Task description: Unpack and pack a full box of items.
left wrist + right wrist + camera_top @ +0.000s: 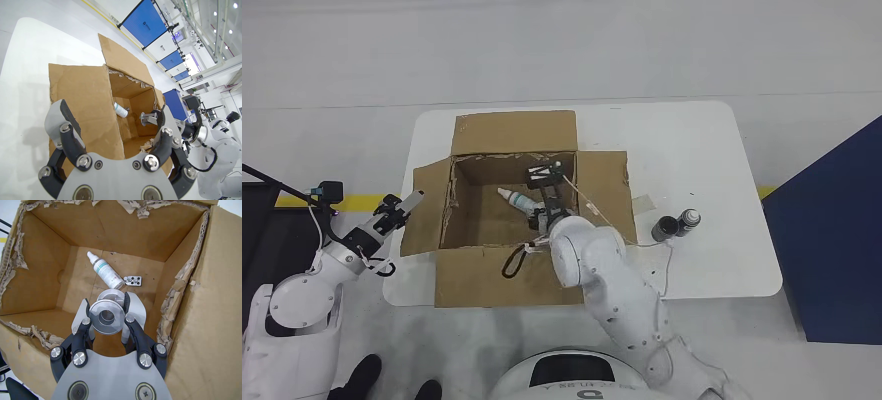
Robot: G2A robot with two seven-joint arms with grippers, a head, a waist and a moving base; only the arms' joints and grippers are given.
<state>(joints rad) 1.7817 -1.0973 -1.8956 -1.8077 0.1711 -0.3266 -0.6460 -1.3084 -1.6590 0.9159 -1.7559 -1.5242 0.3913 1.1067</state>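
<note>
My right gripper [105, 306] is opening to release the metal spool [106, 318] inside the box [132, 237], at its floor. My left gripper [113, 108] hangs, jaws apart, outside the left flap. Packing, I judge: release the spool, clearing the bottle [105, 273] lying beyond.

Bottle [105, 273], plate [134, 281] and spool [106, 317] inside box [37, 266]

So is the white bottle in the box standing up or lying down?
Lying down: the bottle rests on its side on the box floor, beside a small metal plate.
</note>
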